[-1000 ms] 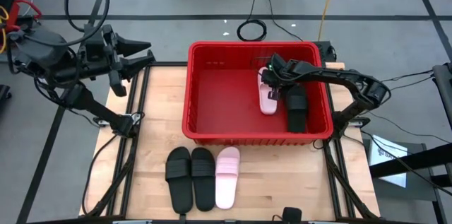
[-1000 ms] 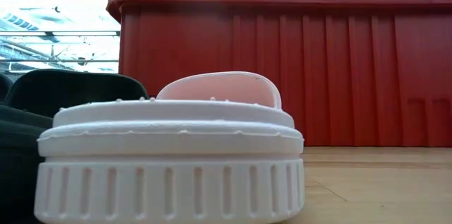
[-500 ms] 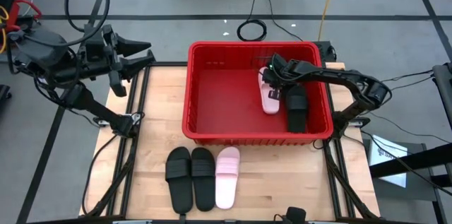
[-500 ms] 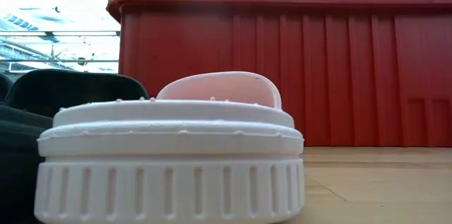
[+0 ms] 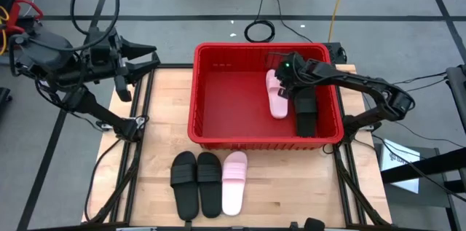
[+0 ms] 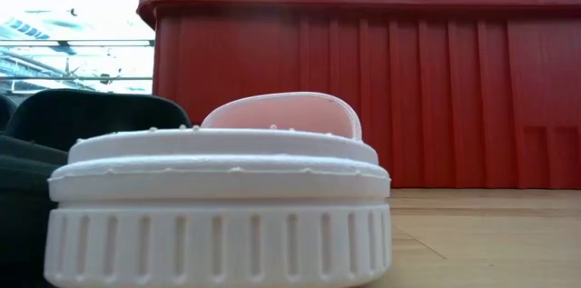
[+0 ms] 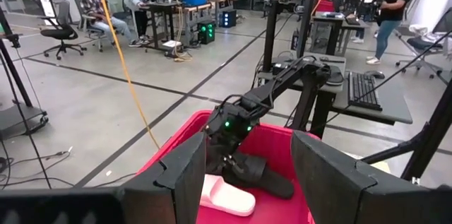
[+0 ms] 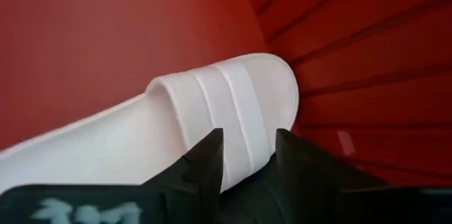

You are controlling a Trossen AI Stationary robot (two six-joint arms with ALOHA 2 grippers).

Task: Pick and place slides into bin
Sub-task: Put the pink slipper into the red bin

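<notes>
Presently, my stock stands thus. Bin: red crate on the far half of the desk, ribbed wall filling the low view. Inside it, toward the right-hand end: one pale pink slide and one black slide, lying side by side along the floor of the bin.

My right tool: above the far end of the pink slide, fingers parted a little and gripping nothing; its wrist view looks down on the slide's strap just beyond the fingertips.

My left tool: off the desk's far left corner, well apart from the bin, fingers half open, empty.

On the near desk edge: two black slides and one pink slide, in a row, touching.
</notes>
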